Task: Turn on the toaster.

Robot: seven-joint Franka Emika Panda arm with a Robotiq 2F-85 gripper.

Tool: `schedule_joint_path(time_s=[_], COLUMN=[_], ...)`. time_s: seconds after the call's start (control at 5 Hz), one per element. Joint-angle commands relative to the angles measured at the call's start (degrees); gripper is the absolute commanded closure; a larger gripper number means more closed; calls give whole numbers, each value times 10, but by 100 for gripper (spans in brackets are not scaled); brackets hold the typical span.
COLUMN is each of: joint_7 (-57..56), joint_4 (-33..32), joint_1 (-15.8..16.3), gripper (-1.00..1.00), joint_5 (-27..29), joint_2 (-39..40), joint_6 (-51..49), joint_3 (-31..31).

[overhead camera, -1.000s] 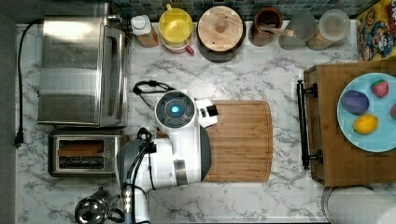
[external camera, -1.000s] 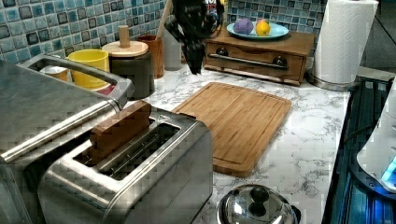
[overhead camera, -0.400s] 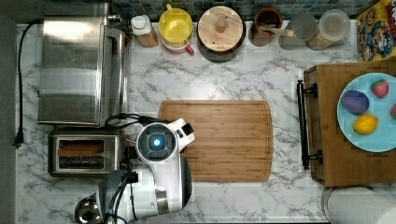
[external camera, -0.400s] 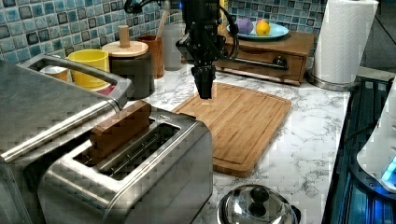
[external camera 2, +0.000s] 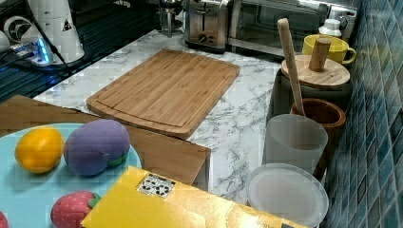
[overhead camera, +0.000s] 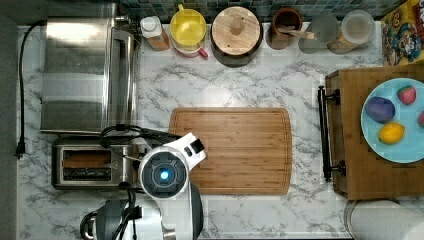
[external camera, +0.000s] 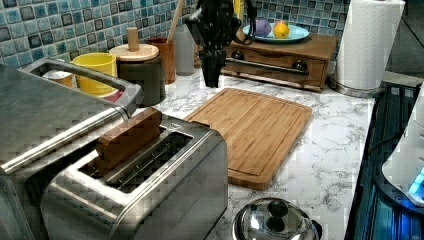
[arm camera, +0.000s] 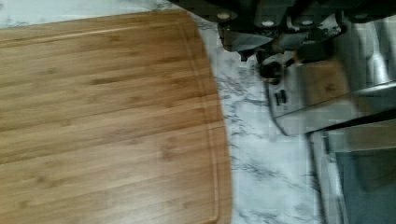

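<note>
The toaster (overhead camera: 92, 162) is a small steel box at the top view's lower left, with a brown slice (overhead camera: 87, 159) standing in one slot. In the left view the toaster (external camera: 150, 195) is nearest the camera; the right view has the toaster (external camera 2: 206, 21) at the far end of the counter. My arm's wrist (overhead camera: 164, 175) hovers just off the toaster's end that faces the cutting board. In the wrist view my gripper (arm camera: 264, 51) sits right above the black lever (arm camera: 271, 72) on the toaster's end face (arm camera: 317, 93), fingers together. The left view has the gripper (external camera: 212, 82) pointing down, holding nothing.
A big steel toaster oven (overhead camera: 82, 75) stands beside the toaster. A shiny kettle (external camera: 272, 220) is at the counter's front. The cutting board (overhead camera: 235, 150) lies mid-counter. Jars and a yellow mug (overhead camera: 188, 27) line the tiled wall. A wooden box (overhead camera: 350, 145) carries a fruit plate.
In the top view my arm has swung from the cutting board's left edge toward the toaster's end. The toaster and its slice have stayed put.
</note>
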Motion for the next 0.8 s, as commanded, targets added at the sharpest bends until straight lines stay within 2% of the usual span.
schedule_joint_path(time_s=[0.2, 0.8], joint_7=[-79, -61], joint_4=[4, 0], joint_1=[55, 53], gripper=[100, 100], joint_5=[59, 92], joint_2=[-21, -23], joint_6=[-7, 0], joint_3=[15, 19])
